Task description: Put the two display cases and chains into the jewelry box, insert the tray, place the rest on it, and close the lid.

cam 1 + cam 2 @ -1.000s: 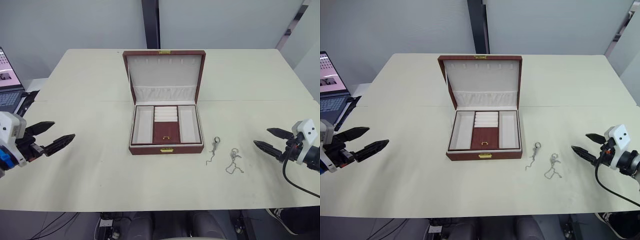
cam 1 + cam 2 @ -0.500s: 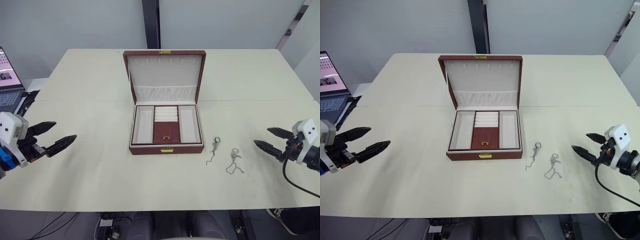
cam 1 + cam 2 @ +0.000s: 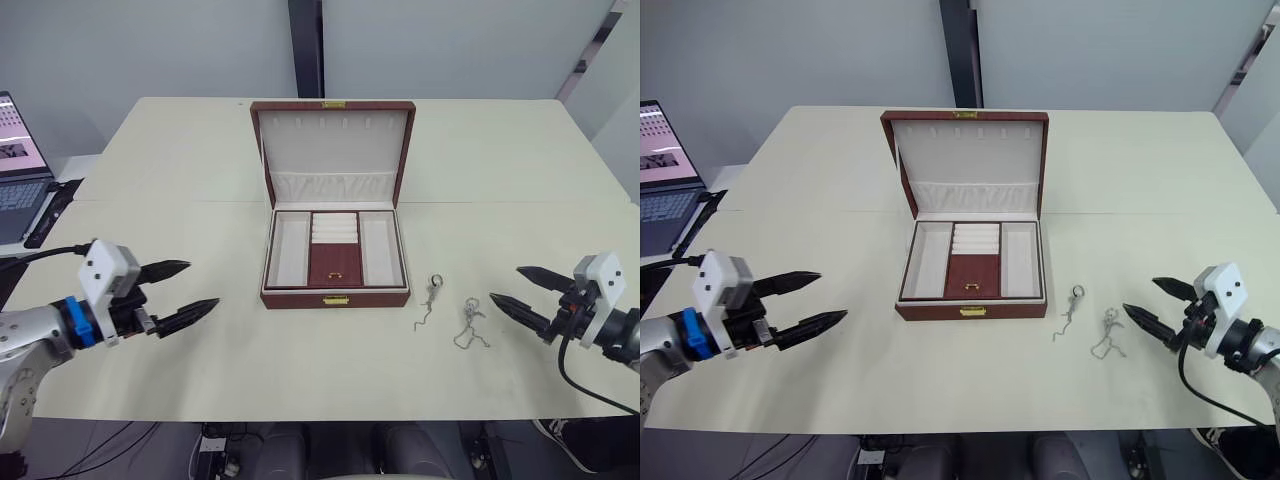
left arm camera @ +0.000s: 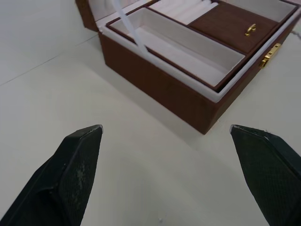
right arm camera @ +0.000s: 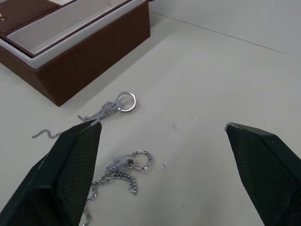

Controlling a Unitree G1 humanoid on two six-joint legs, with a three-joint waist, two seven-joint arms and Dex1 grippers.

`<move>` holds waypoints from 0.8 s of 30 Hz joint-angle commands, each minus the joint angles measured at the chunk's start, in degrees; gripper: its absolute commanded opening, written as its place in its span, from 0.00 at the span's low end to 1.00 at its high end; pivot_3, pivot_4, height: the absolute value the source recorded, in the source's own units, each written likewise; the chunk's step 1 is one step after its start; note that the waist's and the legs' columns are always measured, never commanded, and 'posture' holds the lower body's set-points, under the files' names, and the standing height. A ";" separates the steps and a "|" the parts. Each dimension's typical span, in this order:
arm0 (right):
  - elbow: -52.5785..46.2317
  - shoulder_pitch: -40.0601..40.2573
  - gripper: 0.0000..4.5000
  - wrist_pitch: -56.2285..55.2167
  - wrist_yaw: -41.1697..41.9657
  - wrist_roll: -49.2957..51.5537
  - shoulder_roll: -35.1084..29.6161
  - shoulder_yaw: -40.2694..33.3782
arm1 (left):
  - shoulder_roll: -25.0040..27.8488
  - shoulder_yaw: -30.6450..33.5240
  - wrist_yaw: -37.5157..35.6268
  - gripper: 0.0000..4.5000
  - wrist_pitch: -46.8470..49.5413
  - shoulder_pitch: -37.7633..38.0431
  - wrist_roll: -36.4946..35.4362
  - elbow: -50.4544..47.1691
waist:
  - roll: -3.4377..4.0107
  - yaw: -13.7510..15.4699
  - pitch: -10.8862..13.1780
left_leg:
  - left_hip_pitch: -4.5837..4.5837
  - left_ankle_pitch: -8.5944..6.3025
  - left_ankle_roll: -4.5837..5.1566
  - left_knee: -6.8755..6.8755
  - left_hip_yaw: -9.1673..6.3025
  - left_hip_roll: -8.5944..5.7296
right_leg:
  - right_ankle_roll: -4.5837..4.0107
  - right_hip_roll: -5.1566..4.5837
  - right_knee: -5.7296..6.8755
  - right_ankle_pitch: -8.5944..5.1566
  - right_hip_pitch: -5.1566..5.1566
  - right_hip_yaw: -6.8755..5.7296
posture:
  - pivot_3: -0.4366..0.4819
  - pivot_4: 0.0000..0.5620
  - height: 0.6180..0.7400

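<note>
The jewelry box [image 3: 300, 299] stands open mid-table, its lid [image 3: 335, 140] upright behind it. The tray [image 3: 334, 264] sits inside it, with cream side compartments, a ring-roll and a brown flap with a gold pull. Two silver chains lie on the table right of the box, one [image 3: 430, 298] nearer it and one [image 3: 469, 323] further out. My right gripper [image 3: 506, 284] is open just right of the outer chain, fingers pointing at it. My left gripper [image 3: 200, 285] is open over bare table left of the box. The display cases are out of view.
A laptop [image 3: 14, 170] and a black cable lie off the table's left edge. The cream table [image 3: 200, 180] has bare room on both sides of the box and behind it. A dark pillar stands beyond the far edge.
My left gripper has moved right, toward the box. My right gripper has edged left, closer to the chains. Box and chains have not moved.
</note>
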 commanded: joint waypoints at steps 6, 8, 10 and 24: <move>-14.03 5.39 0.99 2.04 -10.82 0.42 7.48 2.53 | 0.03 -9.41 -3.46 1.00 1.38 -3.60 -1.64 -8.43 | 0.00 -0.06 -0.01 | 0.00 0.00 0.00 0.00 0.01 -0.01 | 0.00 0.03 0.00 0.00 0.00 0.00 | 0.48 0.27 1.00; -15.50 7.34 0.99 0.60 -13.46 -1.79 9.73 4.21 | -0.31 -11.95 -4.16 1.00 1.43 -4.33 -1.74 -10.14 | 0.00 -0.01 -0.01 | -0.01 0.00 0.00 0.00 -0.01 -0.02 | 0.00 0.03 0.00 0.00 0.00 0.00 | 0.48 0.27 1.00; -16.33 9.50 0.99 -0.55 -15.60 -4.56 11.28 6.05 | -0.57 -14.15 -4.78 1.00 0.86 -5.09 -1.36 -10.92 | 0.01 -0.01 -0.02 | 0.00 0.00 -0.01 0.00 -0.01 -0.02 | 0.01 0.03 0.00 0.00 0.00 0.00 | 0.48 0.27 1.00; -12.80 12.57 0.99 -3.86 -27.60 -19.45 17.28 15.43 | -1.55 -19.60 -7.05 1.00 -2.41 -5.79 0.45 -11.44 | 0.00 -0.11 -0.05 | 0.05 0.00 -0.01 0.00 0.06 -0.03 | 0.01 0.09 0.05 -0.01 -0.02 -0.01 | 0.48 0.27 1.00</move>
